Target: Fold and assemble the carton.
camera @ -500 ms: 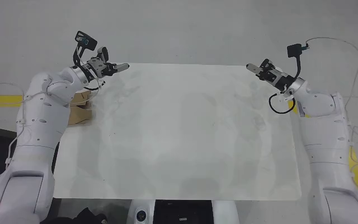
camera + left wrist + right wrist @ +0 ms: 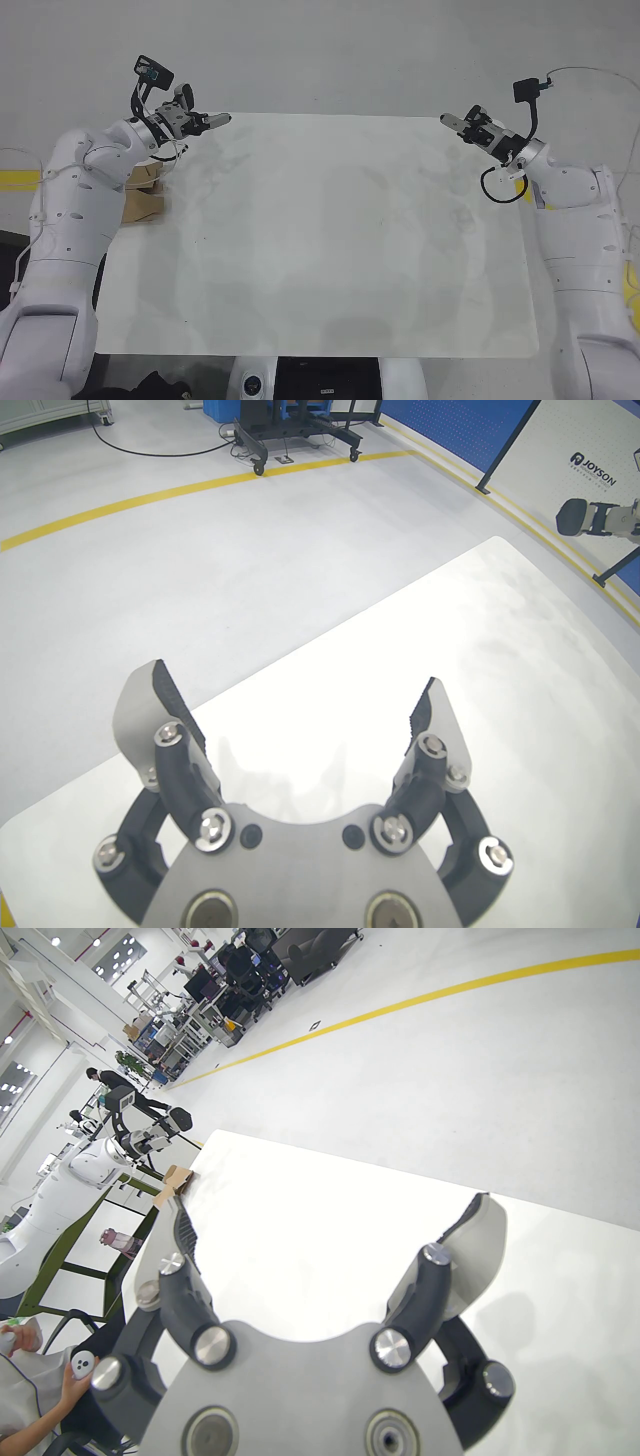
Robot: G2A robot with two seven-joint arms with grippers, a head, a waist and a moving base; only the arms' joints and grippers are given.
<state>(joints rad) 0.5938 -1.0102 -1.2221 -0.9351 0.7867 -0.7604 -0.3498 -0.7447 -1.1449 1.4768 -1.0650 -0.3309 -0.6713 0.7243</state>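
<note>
Above the white table (image 2: 330, 250), the left gripper (image 2: 206, 106) hangs at the ten o'clock corner and the right gripper (image 2: 460, 114) at the two o'clock corner, both with fingers spread, while brown cardboard (image 2: 143, 198) lies across the nine o'clock edge.

open passage across most of the worktop (image 2: 330, 250); a cardboard carton (image 2: 143, 195) overlaps the worktop's left edge.

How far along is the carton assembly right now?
Done: nothing visible. The brown cardboard carton lies across the left edge of the white table, beneath the left arm; its fold state is unclear. In hand: nothing; the left gripper and right gripper hang open and empty over the far corners. Left: fetching, folding and assembling it.
</note>
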